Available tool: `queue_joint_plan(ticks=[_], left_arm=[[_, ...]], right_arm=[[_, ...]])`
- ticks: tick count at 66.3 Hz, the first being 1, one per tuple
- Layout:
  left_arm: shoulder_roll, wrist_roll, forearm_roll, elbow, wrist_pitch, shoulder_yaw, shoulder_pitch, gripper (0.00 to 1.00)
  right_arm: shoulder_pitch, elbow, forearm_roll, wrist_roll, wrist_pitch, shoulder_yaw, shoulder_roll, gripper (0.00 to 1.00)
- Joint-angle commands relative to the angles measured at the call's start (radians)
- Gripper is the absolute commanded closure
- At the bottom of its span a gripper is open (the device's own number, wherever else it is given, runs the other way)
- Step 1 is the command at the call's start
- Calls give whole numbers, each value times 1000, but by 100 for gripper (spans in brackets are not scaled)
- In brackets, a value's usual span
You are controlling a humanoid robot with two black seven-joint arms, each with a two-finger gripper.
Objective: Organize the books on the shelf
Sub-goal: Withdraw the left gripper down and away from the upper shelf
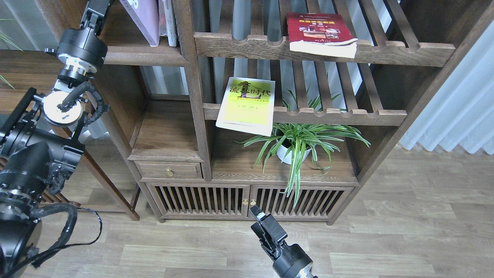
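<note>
The pale lavender book (142, 19) stands leaning on the solid dark-brown shelf (146, 58) at the upper left. The yellow-green book (247, 106) lies flat on the middle slatted rack and overhangs its front rail. The dark red book (320, 33) lies flat on the upper slatted rack. My left gripper (94, 13) is raised at the left end of the solid shelf, left of the lavender book and partly cut off by the top edge. My right gripper (259, 220) is low over the floor in front of the cabinet, with its fingers together and nothing in them.
Thin white books (168, 19) stand right of the lavender one. A potted spider plant (293, 143) sits under the yellow-green book. There is a small drawer (170, 170), slatted cabinet doors (247, 200), a curtain (455, 116) at the right and a side table (23, 77) at the left.
</note>
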Motion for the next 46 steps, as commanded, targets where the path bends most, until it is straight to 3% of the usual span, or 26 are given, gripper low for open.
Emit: queue_joint_plan(ticks=[1, 11, 46], left_arm=[[63, 9, -29, 51, -2, -44, -115, 35], [139, 15, -56, 95, -2, 69, -146, 28], [123, -2, -56, 82, -2, 109, -186, 19]], right_arm=[[-1, 0, 0, 0, 0, 1, 0, 1], [10, 0, 0, 0, 0, -3, 0, 1], [13, 1, 0, 0, 0, -5, 0, 1]])
